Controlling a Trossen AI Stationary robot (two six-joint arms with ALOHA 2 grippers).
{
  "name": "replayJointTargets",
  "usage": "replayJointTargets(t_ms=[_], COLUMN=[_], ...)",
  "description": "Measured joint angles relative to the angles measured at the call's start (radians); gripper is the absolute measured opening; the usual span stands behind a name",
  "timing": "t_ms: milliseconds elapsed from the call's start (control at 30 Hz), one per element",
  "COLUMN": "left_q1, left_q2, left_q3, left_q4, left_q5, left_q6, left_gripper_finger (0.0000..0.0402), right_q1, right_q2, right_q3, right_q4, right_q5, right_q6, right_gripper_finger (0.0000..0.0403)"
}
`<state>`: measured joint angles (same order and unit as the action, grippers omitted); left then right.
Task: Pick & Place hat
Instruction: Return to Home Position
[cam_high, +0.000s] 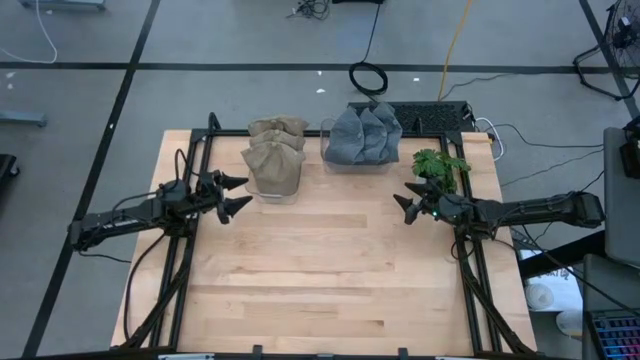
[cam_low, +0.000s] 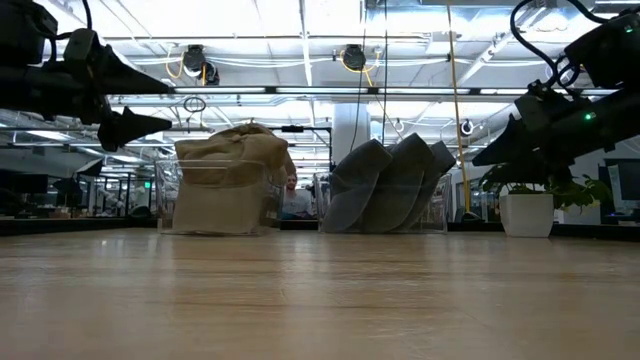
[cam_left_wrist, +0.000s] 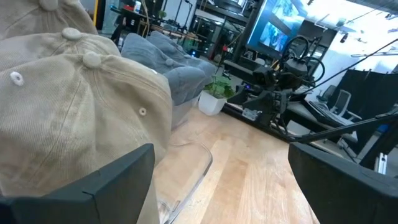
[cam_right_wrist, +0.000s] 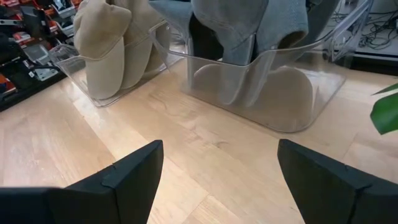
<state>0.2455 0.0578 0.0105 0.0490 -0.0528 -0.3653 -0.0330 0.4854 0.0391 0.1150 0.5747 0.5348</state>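
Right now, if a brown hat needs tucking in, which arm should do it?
Probably the left: the left tool, open, hovers beside the brown hats; the right tool is over by the plant.

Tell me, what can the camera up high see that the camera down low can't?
Only the high view shows the grey floor around the table, with a black cable coil lying on it, and both arms along their whole length.

Only the low view shows the ceiling lights and the room far behind.

Both show the brown caps, the grey caps, the potted plant, and the left end effector and right end effector, both open and holding nothing.
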Motion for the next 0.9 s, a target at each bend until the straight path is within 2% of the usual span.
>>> replayJointTargets(t_ms=[567, 900], left_q1=[0.000, 0.000], left_q2=[0.000, 0.000], left_q3=[0.000, 0.000], left_q4=[0.005, 0.006], left_q5=[0.000, 0.002], left_q6=[0.003, 0.003], left_gripper_finger=[0.0379, 0.0379], right_q1=[0.003, 0.008], right_q2=[-0.008, -0.256], right_q3=[-0.001, -0.001], right_q4=[-0.004, 0.002], right_q5=[0.000, 0.000], right_q6=[0.000, 0.000], right_gripper_finger=[0.0304, 0.0304])
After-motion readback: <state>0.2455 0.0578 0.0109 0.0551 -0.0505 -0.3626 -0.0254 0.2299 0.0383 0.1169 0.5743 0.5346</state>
